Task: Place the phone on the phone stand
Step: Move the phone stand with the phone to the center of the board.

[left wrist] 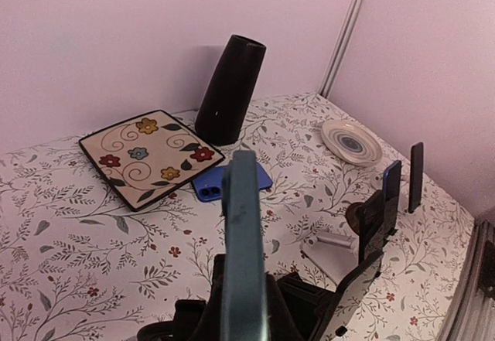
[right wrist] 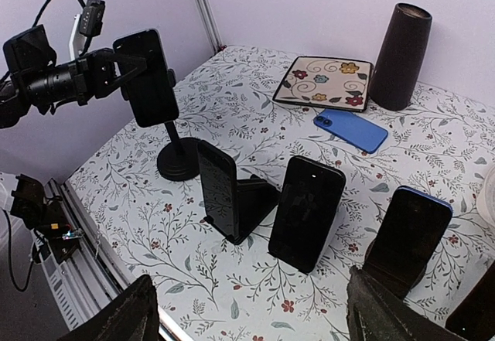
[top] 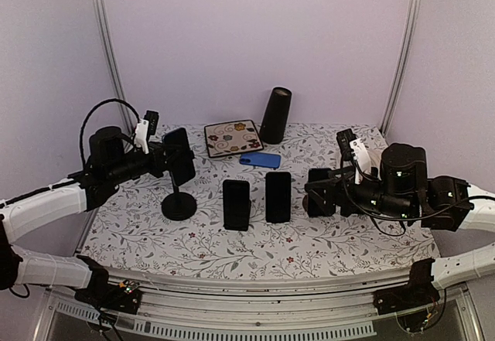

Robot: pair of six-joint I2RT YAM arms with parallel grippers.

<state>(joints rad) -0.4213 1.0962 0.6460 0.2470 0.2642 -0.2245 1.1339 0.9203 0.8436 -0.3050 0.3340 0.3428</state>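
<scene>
- Table (top: pixel 340 248): floral cloth, with a plate (top: pixel 233 138), a dark vase (top: pixel 275 114) and a blue phone (top: pixel 260 159) lying flat at the back.
- Right gripper (right wrist: pixel 251 314): jaws wide apart and holding nothing, raised over the table's right side, well apart from the stand.
- Left gripper (right wrist: pixel 124 66): clamped on the phone's front and back, holding it upright.
- Stand (top: pixel 179 206): round base and thin pole, left of four other propped phones (right wrist: pixel 267 202).
- Phone (right wrist: pixel 147 78): at the pole's top, directly over the base.
- Progress, as I judge it: the phone has been carried to the stand. Whether it sits in the cradle I cannot tell. Seating and release remain.
</scene>
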